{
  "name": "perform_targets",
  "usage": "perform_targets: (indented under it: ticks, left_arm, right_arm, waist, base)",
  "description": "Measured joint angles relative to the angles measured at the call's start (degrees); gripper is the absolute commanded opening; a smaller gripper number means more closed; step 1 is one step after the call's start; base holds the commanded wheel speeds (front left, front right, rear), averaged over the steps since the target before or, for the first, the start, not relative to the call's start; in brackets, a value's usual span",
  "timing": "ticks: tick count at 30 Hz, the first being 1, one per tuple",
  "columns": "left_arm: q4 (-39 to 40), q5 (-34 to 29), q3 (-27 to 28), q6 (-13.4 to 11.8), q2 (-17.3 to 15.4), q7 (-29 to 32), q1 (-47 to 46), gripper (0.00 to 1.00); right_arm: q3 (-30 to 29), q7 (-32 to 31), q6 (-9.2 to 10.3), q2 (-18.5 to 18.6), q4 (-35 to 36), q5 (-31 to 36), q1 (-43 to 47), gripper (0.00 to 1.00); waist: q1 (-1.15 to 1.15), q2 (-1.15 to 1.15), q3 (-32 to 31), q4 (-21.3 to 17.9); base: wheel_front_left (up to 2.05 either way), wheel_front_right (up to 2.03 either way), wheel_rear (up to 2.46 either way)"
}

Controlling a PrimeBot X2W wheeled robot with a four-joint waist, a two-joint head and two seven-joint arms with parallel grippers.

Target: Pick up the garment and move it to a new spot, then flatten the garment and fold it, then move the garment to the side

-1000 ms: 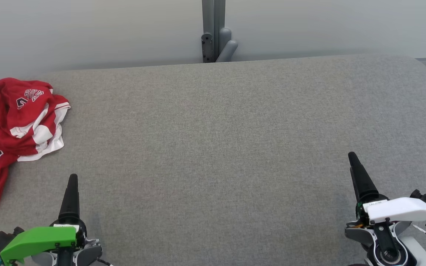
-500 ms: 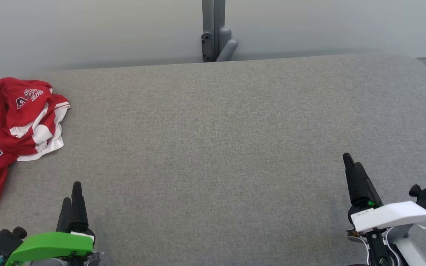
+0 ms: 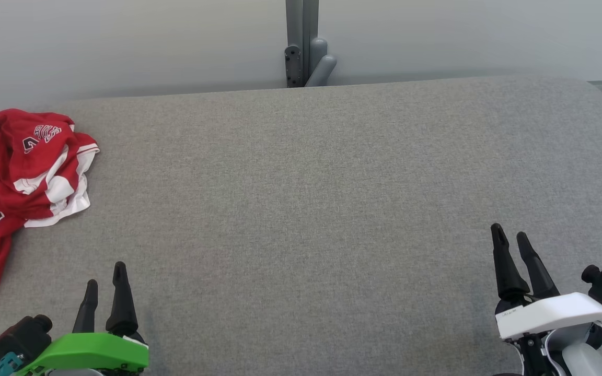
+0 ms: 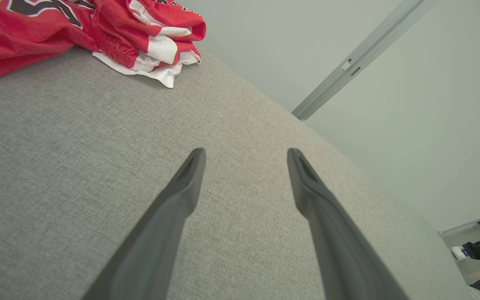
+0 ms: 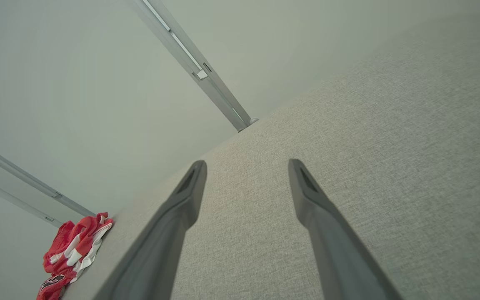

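Observation:
The garment [image 3: 13,177] is a crumpled red and white jersey with dark lettering, lying at the far left of the grey table, partly cut by the view's left edge. It also shows in the left wrist view [image 4: 77,29] at the top left and, small, in the right wrist view [image 5: 73,250] at the lower left. My left gripper [image 3: 105,274] hovers open at the lower left, well short of the garment, nothing between its fingers [image 4: 181,196]. At the lower right my right gripper [image 3: 510,236] is open and empty too, far from the garment.
A grey fabric-covered table [image 3: 306,198] spans the view, its far edge against a pale wall. A grey post with a bracket [image 3: 303,47] stands behind the middle of that edge. A person's feet [image 4: 473,254] show at the lower right of the left wrist view.
Both wrists have rolled, so each gripper now shows two spread fingers instead of one. Both grippers have drawn back slightly toward the near edge. The garment has not moved.

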State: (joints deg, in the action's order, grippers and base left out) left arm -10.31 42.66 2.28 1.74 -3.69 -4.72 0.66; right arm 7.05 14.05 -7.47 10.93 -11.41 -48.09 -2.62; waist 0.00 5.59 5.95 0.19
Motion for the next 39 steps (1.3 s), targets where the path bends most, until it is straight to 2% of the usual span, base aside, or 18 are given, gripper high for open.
perform_targets:
  ticks: [28, 39]
  left_arm:
    - [1.36, -17.45, -2.49, -0.3, -1.41, -4.54, 2.66, 1.0]
    - [2.72, -23.26, -3.33, 1.3, -1.88, -5.97, 3.46, 1.0]
  right_arm:
    - [-6.95, 0.29, 0.0, -3.54, 0.13, 24.92, 2.2, 1.0]
    - [-9.85, 0.44, -0.01, -4.79, 0.43, 32.86, 2.29, 1.0]
  waist:
    - [0.0, 0.0, -0.19, 0.16]
    - [0.0, 0.0, -0.09, 0.28]
  base:
    - [0.0, 0.0, 0.0]
    - [0.0, 0.0, 0.0]
